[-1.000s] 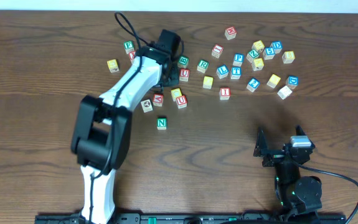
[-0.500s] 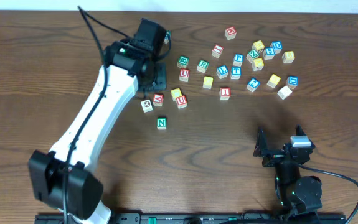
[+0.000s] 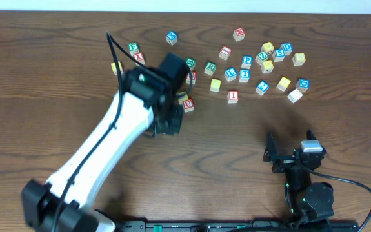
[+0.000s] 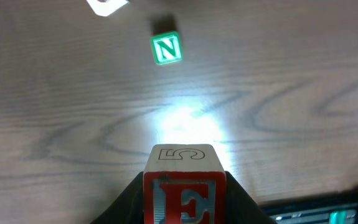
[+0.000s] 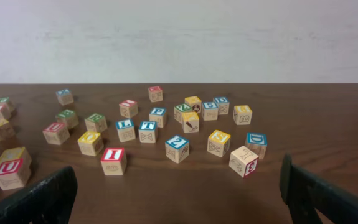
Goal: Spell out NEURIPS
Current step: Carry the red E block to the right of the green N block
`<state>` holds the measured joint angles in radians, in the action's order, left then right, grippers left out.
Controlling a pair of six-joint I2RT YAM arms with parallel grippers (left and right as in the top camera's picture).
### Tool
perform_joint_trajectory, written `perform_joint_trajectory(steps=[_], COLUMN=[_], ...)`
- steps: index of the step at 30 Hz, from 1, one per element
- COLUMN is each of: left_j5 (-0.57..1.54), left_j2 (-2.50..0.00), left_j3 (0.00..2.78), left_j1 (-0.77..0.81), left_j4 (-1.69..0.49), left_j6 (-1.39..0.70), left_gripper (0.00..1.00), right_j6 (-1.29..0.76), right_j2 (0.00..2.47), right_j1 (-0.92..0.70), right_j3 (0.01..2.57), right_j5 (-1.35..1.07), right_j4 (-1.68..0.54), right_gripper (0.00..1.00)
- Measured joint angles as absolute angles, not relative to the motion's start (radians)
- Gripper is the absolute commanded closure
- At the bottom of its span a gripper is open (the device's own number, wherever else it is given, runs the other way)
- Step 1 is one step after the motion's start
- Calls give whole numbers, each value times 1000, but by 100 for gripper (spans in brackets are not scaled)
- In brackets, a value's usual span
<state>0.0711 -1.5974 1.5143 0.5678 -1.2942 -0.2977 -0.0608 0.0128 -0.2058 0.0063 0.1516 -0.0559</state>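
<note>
Red E wooden cube [image 4: 183,163], with a 5 outlined on its top face, sits pinched between the narrowed fingers of my left claw [image 4: 185,211]. The green N wooden cube [image 4: 167,50] lies on the brown wooden table [image 4: 303,124] ahead of the held cube and slightly to its left, well apart from it, with its N facing up. A white-faced cube [image 4: 107,5] shows just past the N at the edge of my wrist view. Half a second ago my left arm reached over the far cubes. It has since swung back over the N, so from overhead the N is now hidden, along with the small cubes just beyond it. That swing has uncovered a blue X wooden cube [image 3: 171,37] far beyond the N, and a green E wooden cube [image 3: 133,47] far beyond it to the left. The red U wooden cube [image 3: 187,104], just beyond the N's spot and to the right, has not shifted. My right claw [image 5: 177,177] gapes wide and holds nothing. It is parked well to the right of the N, exactly where it was a second ago.
</note>
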Motion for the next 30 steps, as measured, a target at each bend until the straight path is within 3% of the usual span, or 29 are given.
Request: perform_joint_trajectory(steps=[12,19,30], left_j5=[-14,-121,-142], left_j2=[-1312,-1400,-1623], left_j3=[1220,1088,1084], left_j1=[755,760,760], left_j4=[-905,-760,-640], left_j6=[-404,-575,-622], left_gripper=[93,93,93], right_j6=[-61,-61,-61], right_j2=[13,13,13], right_j1=[-206,-206,-206], right_j3=[6,6,6], right_j5=[152,151,151], right_j4=[-56,-56,-56], right_gripper=[1,1,1])
